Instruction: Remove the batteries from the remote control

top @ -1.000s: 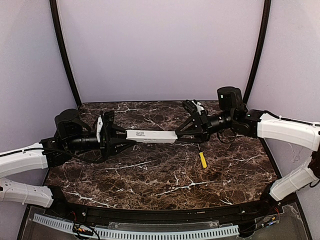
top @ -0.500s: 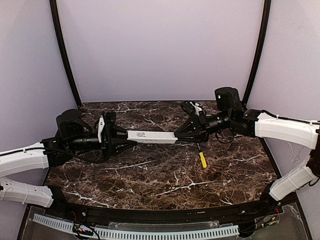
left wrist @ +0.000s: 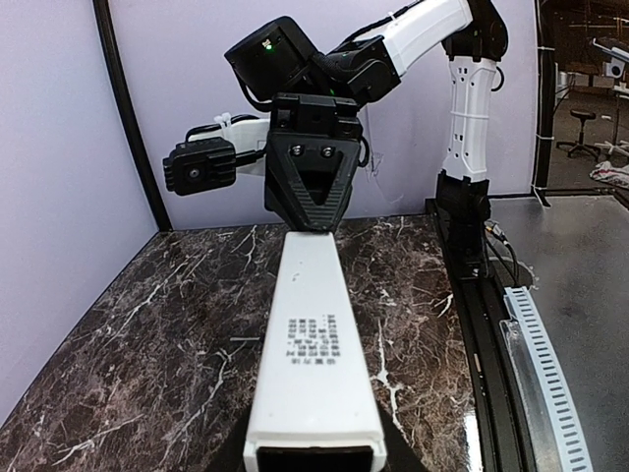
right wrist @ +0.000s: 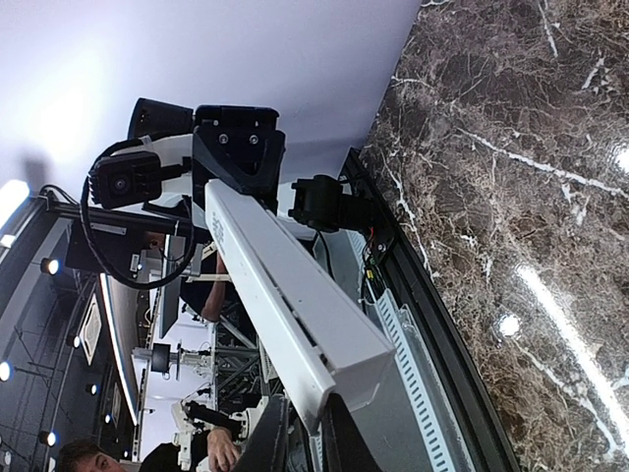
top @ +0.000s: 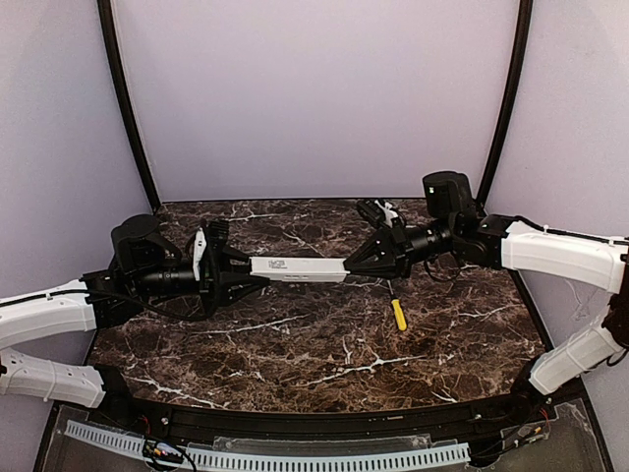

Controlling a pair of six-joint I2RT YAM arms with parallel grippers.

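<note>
Top external view: the left tool (top: 244,268) was clamped on one end of the remote control (top: 297,268) and the right tool (top: 349,265) was pinched onto the other, holding it level above the counter (top: 295,354). No batteries were out. The recess was hidden, its contents unknowable, so unloading looked barely begun. A yellow-handled screwdriver (top: 398,315) lay on the counter beneath the right tool.

Plain lilac walls (top: 314,98) enclose the dark, white-veined marble tabletop (top: 295,354). Black poles (top: 125,108) rise from its corners at 10 and 2 o'clock.
</note>
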